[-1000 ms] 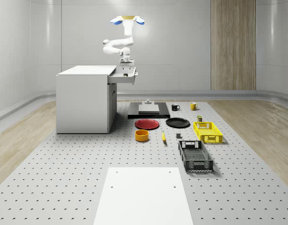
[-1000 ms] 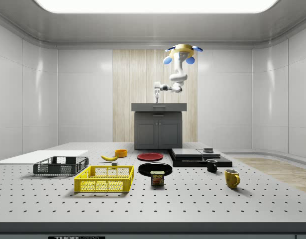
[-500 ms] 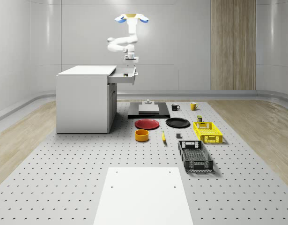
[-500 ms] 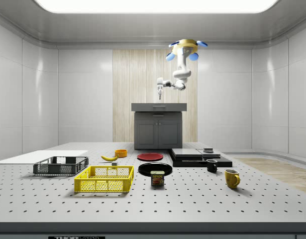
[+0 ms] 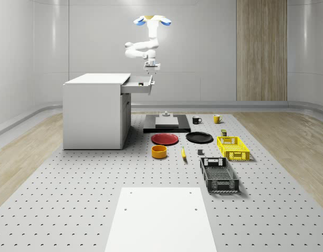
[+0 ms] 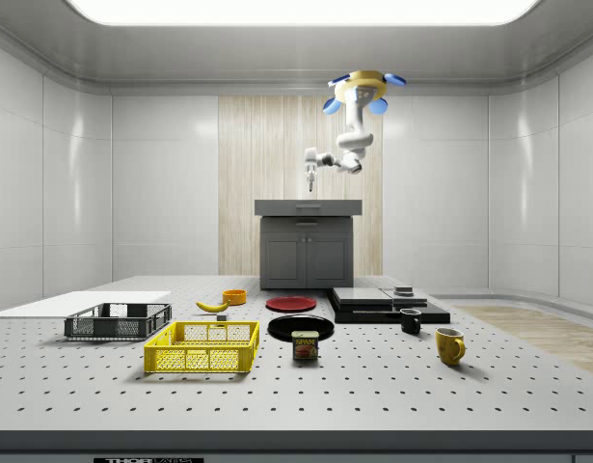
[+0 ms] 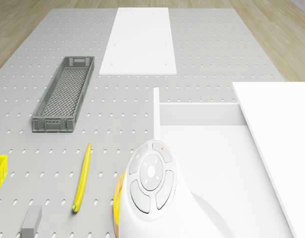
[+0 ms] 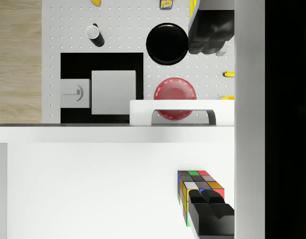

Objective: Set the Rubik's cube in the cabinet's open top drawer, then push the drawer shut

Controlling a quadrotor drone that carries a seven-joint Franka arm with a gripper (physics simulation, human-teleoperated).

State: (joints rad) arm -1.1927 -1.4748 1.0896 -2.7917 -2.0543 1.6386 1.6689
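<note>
Drone (image 5: 153,20): seen hovering high above the outer end of the open top drawer (image 5: 139,83), beside the cabinet (image 5: 95,110); blue rotors at either side of a yellow body.

Arm (image 5: 142,48): hung beneath the drone, bent at the elbow, wrist turned downward.

Gripper (image 5: 152,69): held above the drawer's outer end, clear of it. In the wrist view two dark fingers (image 8: 210,42) are seen well apart, one at each edge of the picture; the gripper is spread and nothing is held.

Rubik's cube (image 8: 198,191): found lying on the drawer's white floor, near the middle of its width, partly covered by the nearer finger in the wrist view.

Drawer: pulled out from the cabinet; its front handle (image 8: 183,116) is seen in the wrist view.

Floor items, listed from the whole-scene view: red plate (image 5: 165,138), black plate (image 5: 199,137), orange bowl (image 5: 159,151), banana (image 5: 183,153), yellow basket (image 5: 232,147), grey basket (image 5: 218,174), black mug (image 5: 196,119), yellow mug (image 5: 217,118), white board (image 5: 160,218).
</note>
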